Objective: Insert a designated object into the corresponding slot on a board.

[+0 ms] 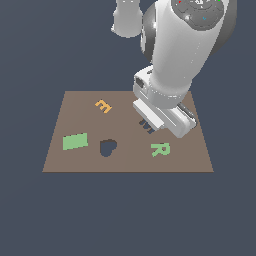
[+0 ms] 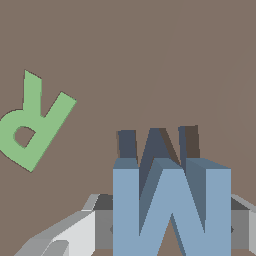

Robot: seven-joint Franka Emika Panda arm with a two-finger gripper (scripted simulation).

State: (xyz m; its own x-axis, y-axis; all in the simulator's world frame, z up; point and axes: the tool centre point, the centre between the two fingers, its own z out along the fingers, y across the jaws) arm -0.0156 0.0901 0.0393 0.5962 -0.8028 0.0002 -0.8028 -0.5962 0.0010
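In the wrist view my gripper [image 2: 171, 227] is shut on the light blue M block [image 2: 171, 200], with a grey finger [image 2: 102, 227] against each side of it. The dark M-shaped slot [image 2: 156, 142] lies in the brown board [image 2: 150, 60] just beyond the block, partly covered by it. In the exterior view my hand [image 1: 167, 117] hangs low over the board's [image 1: 75, 165] right half and hides the block; only a dark piece of the slot [image 1: 147, 128] shows under its edge. I cannot tell whether the block touches the board.
A green letter R [image 1: 160, 149] lies near the slot and also shows in the wrist view [image 2: 32, 122]. An orange E [image 1: 103, 106], a green rectangle [image 1: 75, 141] and a dark heart-shaped recess [image 1: 107, 147] lie on the exterior view's left half of the board.
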